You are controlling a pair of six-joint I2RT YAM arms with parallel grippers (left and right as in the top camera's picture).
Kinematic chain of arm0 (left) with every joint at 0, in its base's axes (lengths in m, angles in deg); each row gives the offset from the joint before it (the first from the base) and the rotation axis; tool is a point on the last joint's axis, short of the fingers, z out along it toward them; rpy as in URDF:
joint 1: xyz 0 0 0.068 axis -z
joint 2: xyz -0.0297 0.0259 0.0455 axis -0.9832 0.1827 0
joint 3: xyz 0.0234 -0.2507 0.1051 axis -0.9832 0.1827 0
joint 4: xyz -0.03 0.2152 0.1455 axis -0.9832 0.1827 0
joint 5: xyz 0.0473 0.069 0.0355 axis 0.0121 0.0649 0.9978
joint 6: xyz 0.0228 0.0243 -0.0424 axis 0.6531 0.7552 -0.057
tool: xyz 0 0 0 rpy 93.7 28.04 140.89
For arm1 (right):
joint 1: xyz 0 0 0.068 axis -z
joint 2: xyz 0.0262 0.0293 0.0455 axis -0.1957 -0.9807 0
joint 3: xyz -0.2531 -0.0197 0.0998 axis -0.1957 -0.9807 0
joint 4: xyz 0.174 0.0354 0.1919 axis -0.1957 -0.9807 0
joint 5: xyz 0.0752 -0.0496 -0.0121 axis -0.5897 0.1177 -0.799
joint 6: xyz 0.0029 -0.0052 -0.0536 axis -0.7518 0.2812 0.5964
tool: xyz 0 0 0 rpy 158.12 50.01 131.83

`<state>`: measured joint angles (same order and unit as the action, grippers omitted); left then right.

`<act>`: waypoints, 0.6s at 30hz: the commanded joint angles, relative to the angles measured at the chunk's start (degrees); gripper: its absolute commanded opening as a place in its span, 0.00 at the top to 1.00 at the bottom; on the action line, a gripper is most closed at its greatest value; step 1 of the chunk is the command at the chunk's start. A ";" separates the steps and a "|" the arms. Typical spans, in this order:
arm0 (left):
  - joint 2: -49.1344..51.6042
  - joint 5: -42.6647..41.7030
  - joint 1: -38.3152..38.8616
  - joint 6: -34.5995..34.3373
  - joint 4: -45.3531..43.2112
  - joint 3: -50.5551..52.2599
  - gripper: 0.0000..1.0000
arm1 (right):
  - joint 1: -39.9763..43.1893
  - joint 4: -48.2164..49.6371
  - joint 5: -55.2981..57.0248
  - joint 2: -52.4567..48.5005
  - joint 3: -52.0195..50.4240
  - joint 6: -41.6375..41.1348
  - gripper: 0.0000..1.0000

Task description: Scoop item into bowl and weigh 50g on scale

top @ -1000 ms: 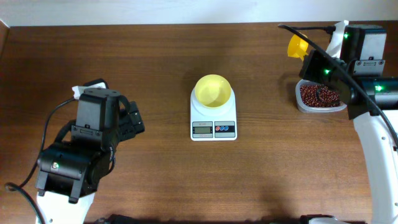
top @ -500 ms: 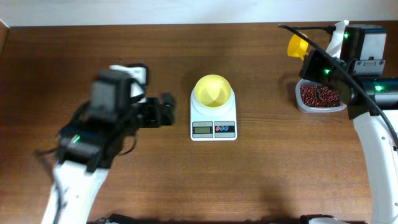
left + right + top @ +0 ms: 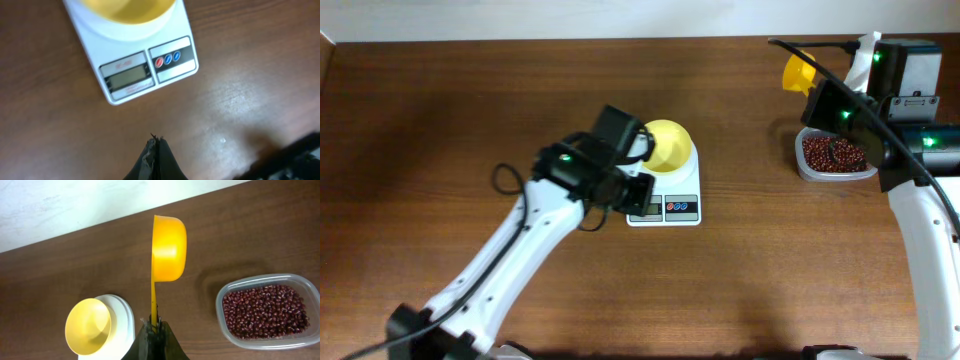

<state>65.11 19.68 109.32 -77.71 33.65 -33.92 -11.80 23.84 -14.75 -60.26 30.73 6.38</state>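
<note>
The white scale (image 3: pixel 670 195) stands mid-table with the pale yellow bowl (image 3: pixel 666 146) on it, and nothing shows inside the bowl. My left gripper (image 3: pixel 632 195) hovers at the scale's front left. In the left wrist view its fingertips (image 3: pixel 156 142) are shut on nothing, just short of the scale's display (image 3: pixel 127 76). My right gripper (image 3: pixel 153 323) is shut on the handle of a bright yellow scoop (image 3: pixel 169 245), which is held in the air on its side and carries nothing. The item, dark red-brown beans (image 3: pixel 265 311), lies in a clear container (image 3: pixel 807 168) at the right.
The right arm's black links and cable (image 3: pixel 860 110) cross above the container of beans. A pale wall edge (image 3: pixel 75 205) runs along the back of the brown wooden table (image 3: pixel 770 280). The left arm (image 3: pixel 510 270) stretches from the front left corner toward the scale.
My left arm has swung from the table's left side to the scale, and its gripper has gone from open to shut. The right arm and scoop have not moved.
</note>
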 commanded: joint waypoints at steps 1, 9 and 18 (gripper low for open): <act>7.89 5.51 3.80 0.55 -5.35 0.07 1.00 | 0.22 0.24 0.52 -0.13 0.70 -0.22 0.96; 7.39 2.25 3.41 0.55 -11.34 0.04 1.00 | 0.26 0.31 0.52 -0.13 0.70 1.31 0.96; -7.91 9.60 2.89 0.50 -23.91 17.05 1.00 | 0.26 3.02 0.50 -0.13 0.70 1.27 0.96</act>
<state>57.70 27.40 112.49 -77.71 17.91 -19.63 -11.80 25.94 -14.75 -60.26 30.73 7.08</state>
